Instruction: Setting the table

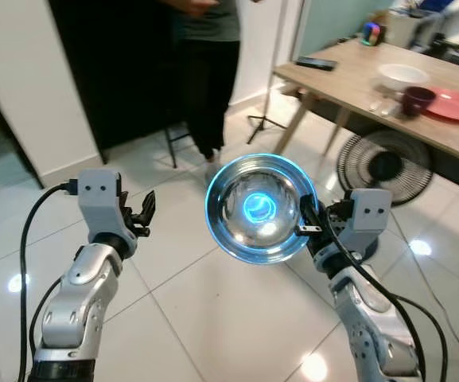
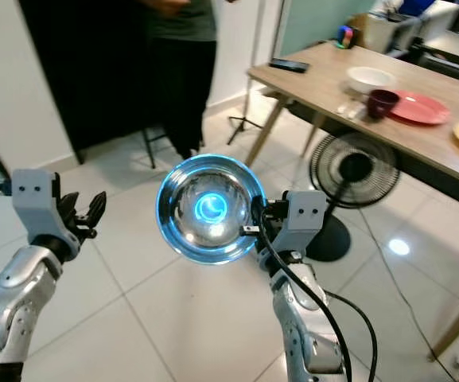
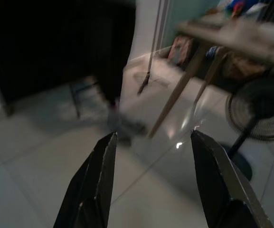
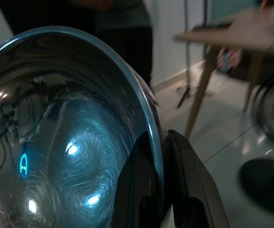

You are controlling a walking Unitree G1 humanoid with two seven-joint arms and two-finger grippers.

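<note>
Left eye view: right claw (image 1: 307, 224) gripping steel bowl (image 1: 259, 208).

Bright room, glare on floor tiles (image 1: 237, 318); left wrist view blurred.

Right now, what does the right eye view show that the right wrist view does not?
Right eye view alone: the open left tool, the round pink plate, the white bowl and the dark red cup on the light wooden table.
Right wrist view alone: a close-up of the right tool's fingers clamping the rim, one on each side.
Both: the shiny round steel bowl, the black floor fan.
</note>
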